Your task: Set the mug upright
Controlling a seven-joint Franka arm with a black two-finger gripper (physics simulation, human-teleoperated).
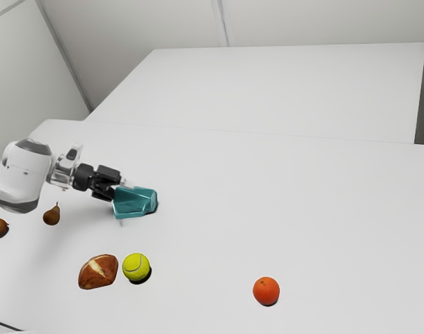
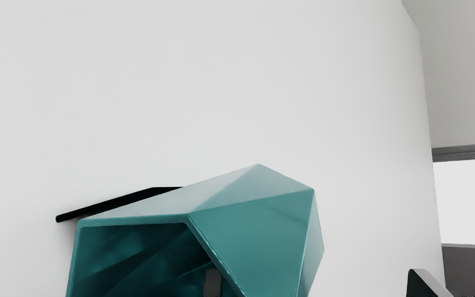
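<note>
- Mug (image 1: pixel 135 202): on its side on the bench (image 1: pixel 198 243), mouth toward my hand (image 2: pixel 320 282); uprighting remains.
- Jaws: apart, astride the mug's wall, unclamped.

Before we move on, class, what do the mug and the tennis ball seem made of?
Mug: glossy, perhaps glazed ceramic or hard plastic; bright glints run along its rim.
Tennis ball: matte, probably felt; yellow-green cover with a curved seam.
</note>
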